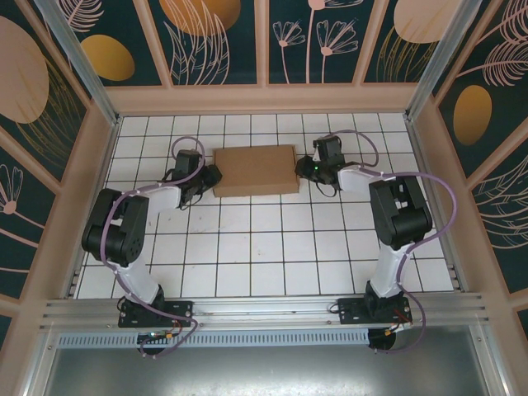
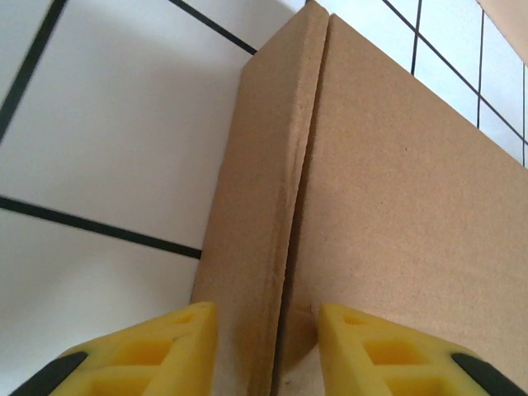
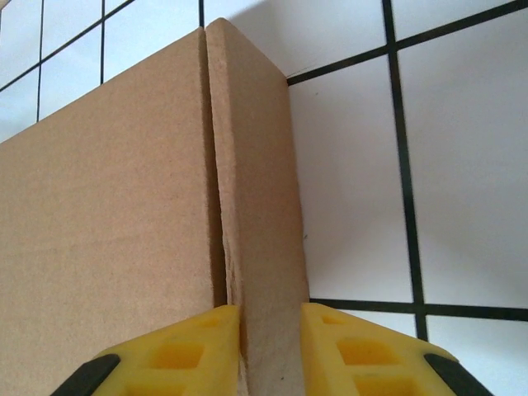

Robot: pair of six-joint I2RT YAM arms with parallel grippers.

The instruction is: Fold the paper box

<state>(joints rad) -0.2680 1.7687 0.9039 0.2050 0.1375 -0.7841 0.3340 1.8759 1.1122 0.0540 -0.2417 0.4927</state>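
As both arms bend inward, the right gripper (image 3: 271, 330) opens at an end wall of the paper box (image 1: 255, 170); the left gripper (image 2: 268, 330) straddles the other, jaws spread.

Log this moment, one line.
stage: box closed flat | left gripper: straddles left end wall, grip unclear | right gripper: opens at right end wall

The paper box (image 1: 255, 170), plain brown cardboard folded into a flat closed rectangle, is laid between the left claw (image 1: 215, 176) and right claw (image 1: 303, 168), an end wall within each.
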